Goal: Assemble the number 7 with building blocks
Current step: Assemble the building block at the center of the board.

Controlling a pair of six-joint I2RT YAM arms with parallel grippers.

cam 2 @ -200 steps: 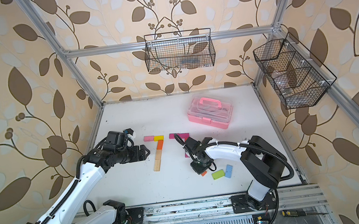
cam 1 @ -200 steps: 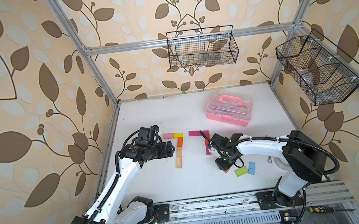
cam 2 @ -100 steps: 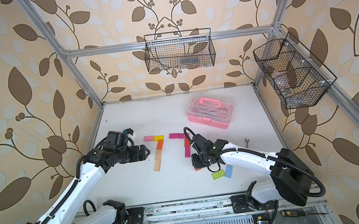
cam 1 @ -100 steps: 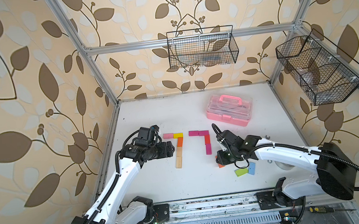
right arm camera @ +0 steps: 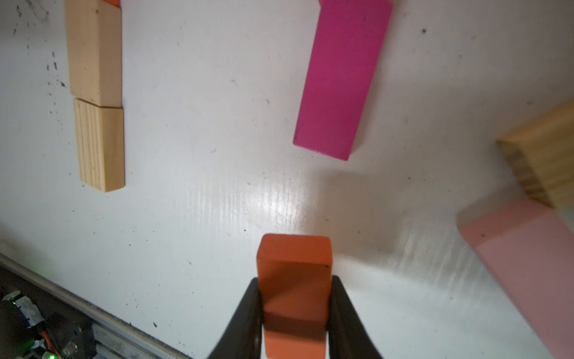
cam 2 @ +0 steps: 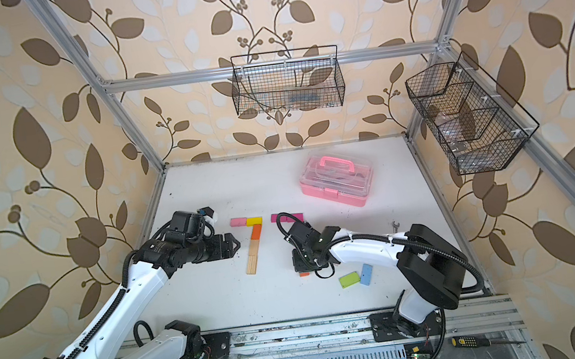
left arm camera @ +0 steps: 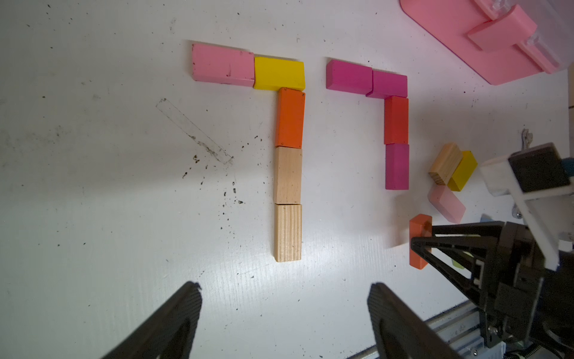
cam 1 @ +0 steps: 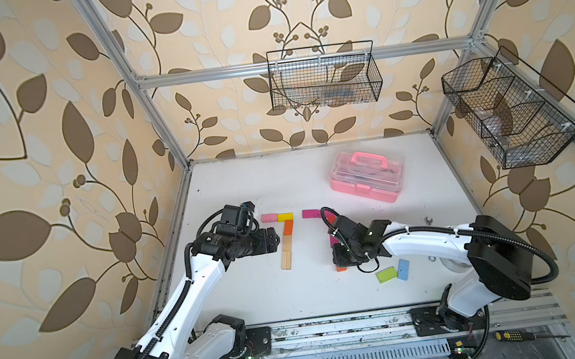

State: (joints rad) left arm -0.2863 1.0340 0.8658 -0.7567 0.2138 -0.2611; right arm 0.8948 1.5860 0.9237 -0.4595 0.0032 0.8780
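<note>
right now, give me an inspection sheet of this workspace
surface: white table, scattered dark specks.
job's things: wood-stemmed 7 has a two-block bar and three-block stem; magenta 7 has a two-block bar and two-block stem; green block, blue block, wood block, yellow block, pale pink block loose.
clutter: pink case; small metal tool; screwdriver by the front rail.
end effectors: left end effector open, empty; right end effector shut on orange block.
cables: black cable loop hangs at the right wrist.
surroundings: back wire basket, side wire basket, leaf-papered walls.

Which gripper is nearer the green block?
Right. The right gripper, holding an orange block, is near the green block; the left gripper lies past the wood-stemmed 7.
</note>
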